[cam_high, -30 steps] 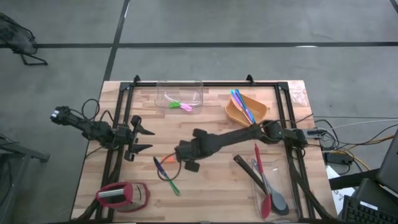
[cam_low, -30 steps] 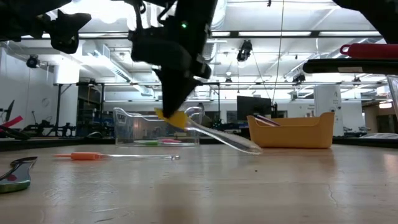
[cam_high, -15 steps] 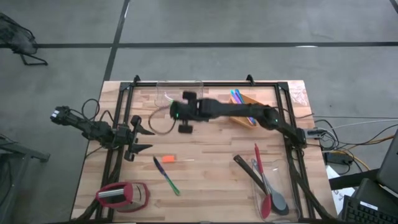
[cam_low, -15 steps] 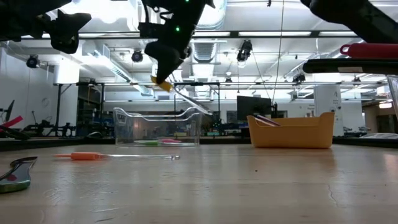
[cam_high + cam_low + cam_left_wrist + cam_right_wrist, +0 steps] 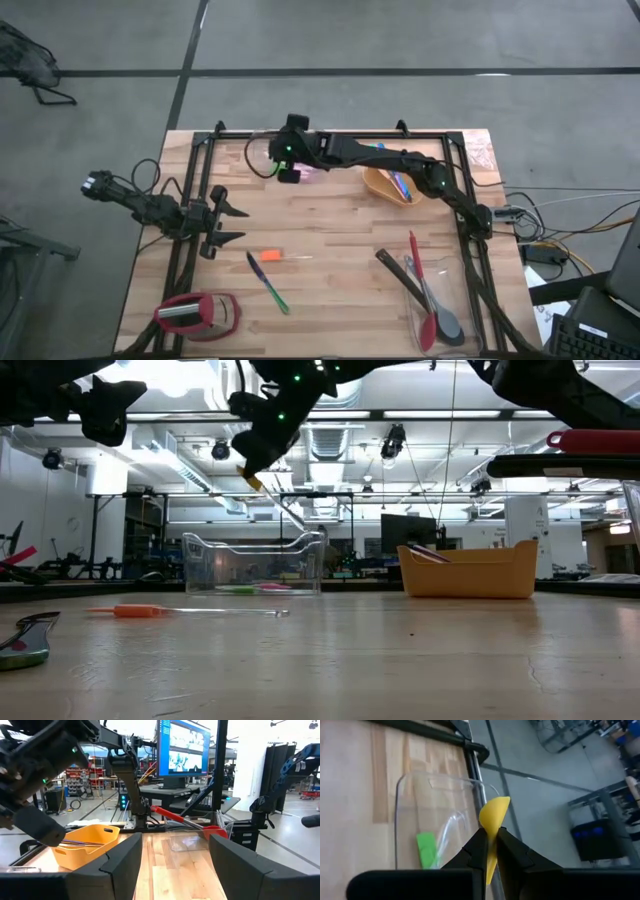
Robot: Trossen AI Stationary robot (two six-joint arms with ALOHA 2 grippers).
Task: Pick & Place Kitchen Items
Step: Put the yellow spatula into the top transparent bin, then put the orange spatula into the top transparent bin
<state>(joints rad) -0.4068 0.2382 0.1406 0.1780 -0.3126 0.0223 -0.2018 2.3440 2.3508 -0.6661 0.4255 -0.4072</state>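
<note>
Overhead, the right gripper hung above the clear tub at the far edge of the table, its fingers pressed together on a small yellow-handled utensil. From the right wrist the yellow handle showed pinched between the fingertips, with the clear tub below and a green piece lying inside it.

As a judgement, the risk was a release off-centre: the clear stem slanted down from the grip towards the tub's rim, so it could catch that rim, or the piece could tip out past the tub's far side and off the table. A slim grip on a smooth handle could also slip early.

The left gripper waited well to the left of the tub with its fingers spread, holding nothing.

Nearer the front than the tub, an orange piece and a blue-and-green utensil lay on the wood, with the spatulas farther right.

Hard to make out: the utensil's working end, since its clear stem nearly vanished against the room, and how far the gripper stood inside the tub's outline.
</note>
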